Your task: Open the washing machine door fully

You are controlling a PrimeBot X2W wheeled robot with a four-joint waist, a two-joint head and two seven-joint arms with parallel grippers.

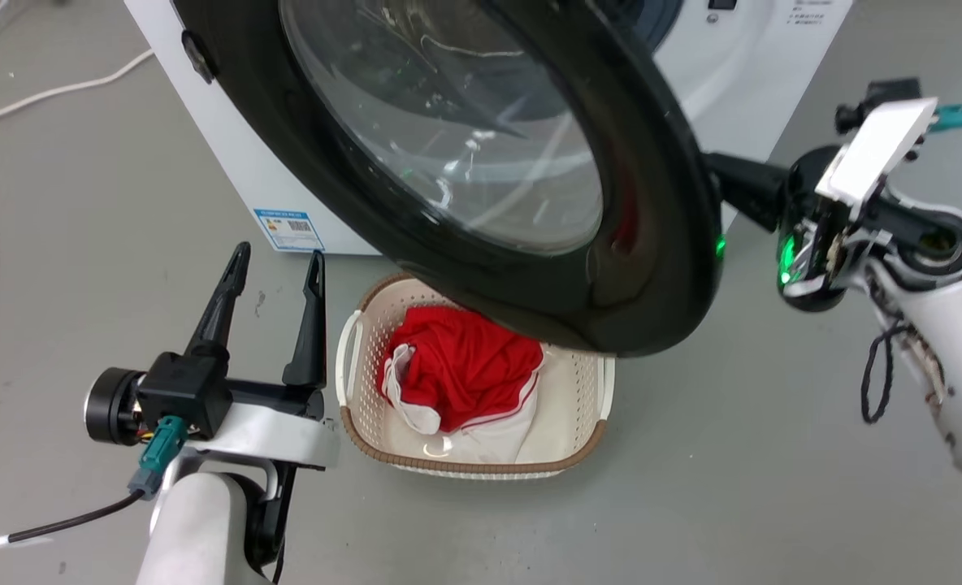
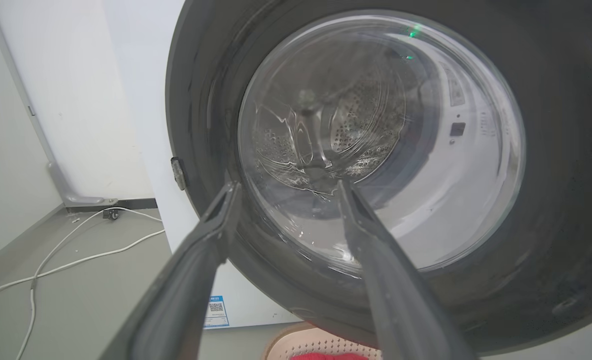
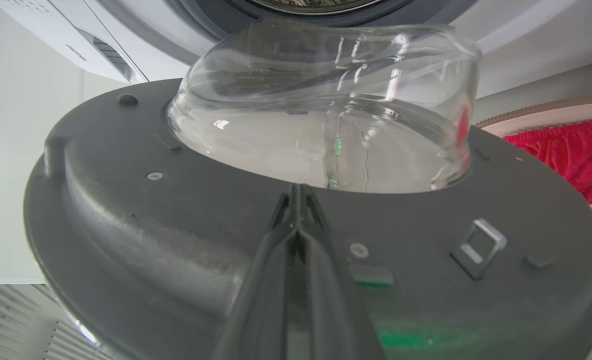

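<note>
The right gripper (image 3: 296, 200), fingers closed, is pressing on the washing machine door (image 3: 176, 240) from inside and should be following its hinge arc; the left gripper (image 1: 278, 256) is hanging open.

Black door (image 1: 660, 203), white machine (image 1: 229, 146), cream basket (image 1: 580, 406), red garment (image 1: 465, 366), seemingly white-trimmed

- The grey floor (image 1: 692, 504) fills the lower and left parts of the head view, smooth, with a few small dark specks.
- The white washing machine (image 1: 262, 175) stands on it at the top of the frame.
- A cream laundry basket (image 1: 349, 366) with a brown rim sits on it at lower centre, near the machine's front.
- Thin white cables (image 1: 42, 93) trail over it at the upper left.
</note>
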